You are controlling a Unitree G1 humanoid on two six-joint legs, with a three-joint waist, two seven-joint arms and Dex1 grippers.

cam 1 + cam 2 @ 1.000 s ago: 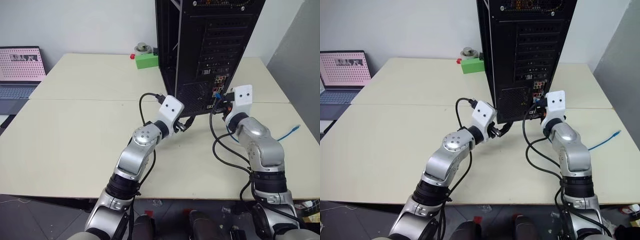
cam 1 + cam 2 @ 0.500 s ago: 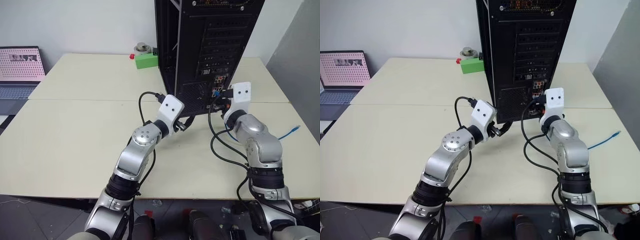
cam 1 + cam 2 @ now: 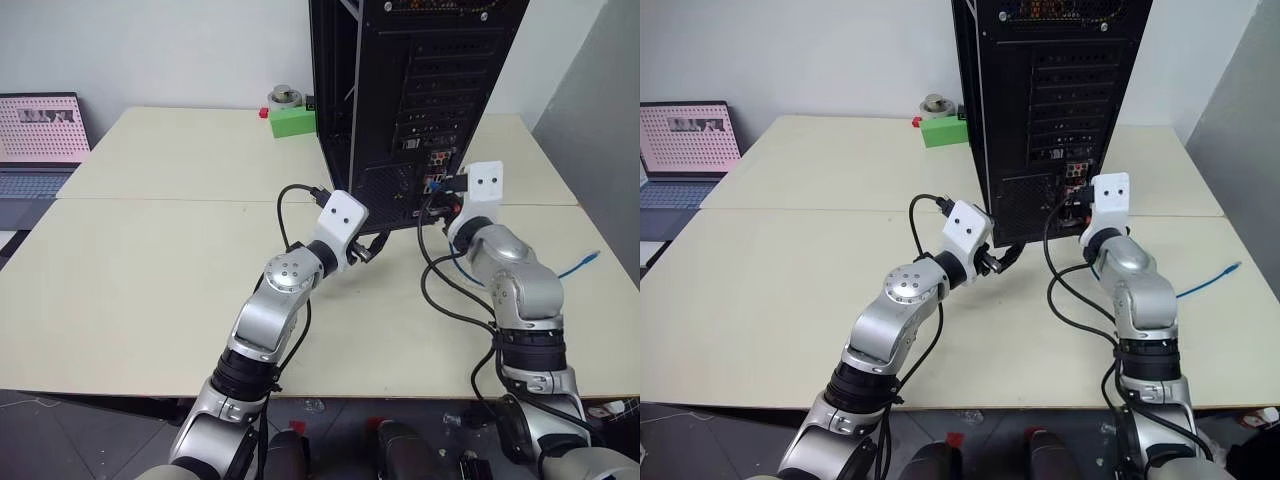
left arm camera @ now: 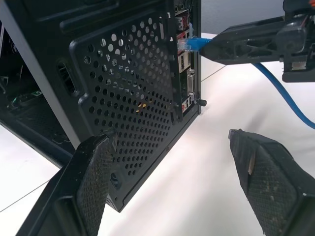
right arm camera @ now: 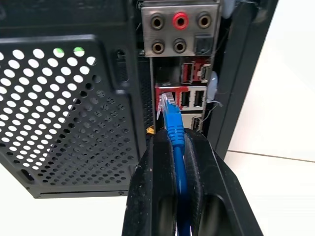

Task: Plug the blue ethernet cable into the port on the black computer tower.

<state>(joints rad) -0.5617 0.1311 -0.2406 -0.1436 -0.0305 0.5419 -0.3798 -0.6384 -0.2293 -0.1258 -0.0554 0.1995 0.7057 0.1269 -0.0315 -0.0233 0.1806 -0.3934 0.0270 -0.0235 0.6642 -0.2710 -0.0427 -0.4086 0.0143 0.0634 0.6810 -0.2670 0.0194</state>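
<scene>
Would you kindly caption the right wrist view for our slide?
Right end effector pinching the blue ethernet cable, its plug just short of the black computer tower rear ports.

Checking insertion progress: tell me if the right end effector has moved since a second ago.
Yes. The right end effector moved slightly, closer to the black computer tower.

no readable text, labels, or numbers
</scene>
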